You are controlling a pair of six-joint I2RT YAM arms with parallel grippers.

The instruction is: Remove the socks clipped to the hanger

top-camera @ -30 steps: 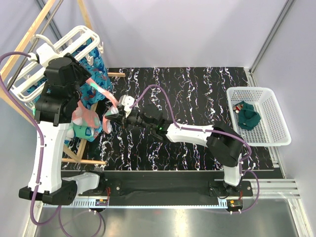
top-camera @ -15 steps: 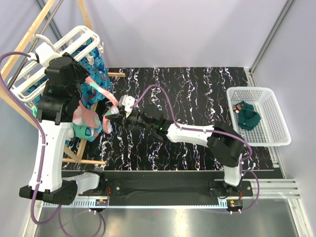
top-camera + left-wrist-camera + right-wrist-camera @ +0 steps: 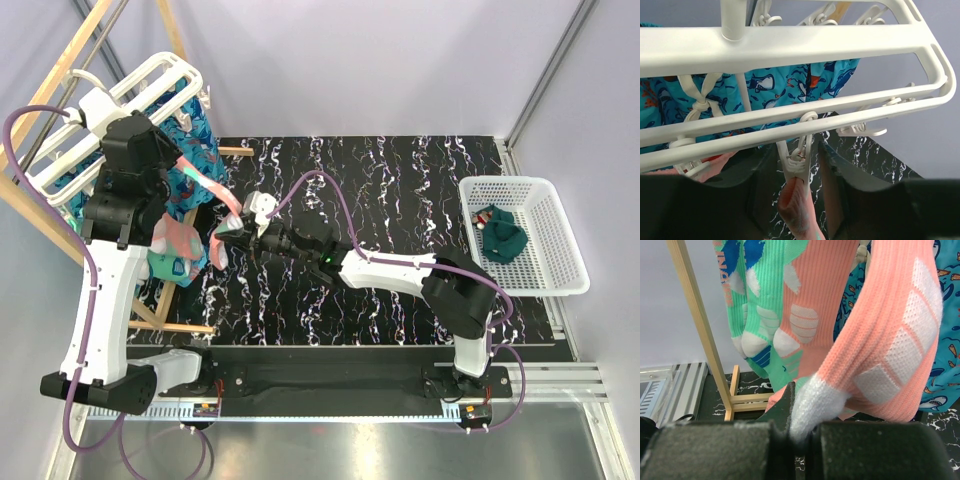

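Sock slants from hanger clip, toe down in right claw.

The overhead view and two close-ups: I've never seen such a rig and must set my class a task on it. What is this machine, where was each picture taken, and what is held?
Two robot arms are bolted at the near edge of a black marbled table. The wide picture comes from a camera above and behind them; each close-up from a camera on one wrist. The right gripper is shut on the white toe of a coral-pink sock hanging from the white hanger. The left gripper is up at the hanger, its fingers either side of a clip; whether they press it is unclear. A white mesh basket on the right holds a dark teal sock.
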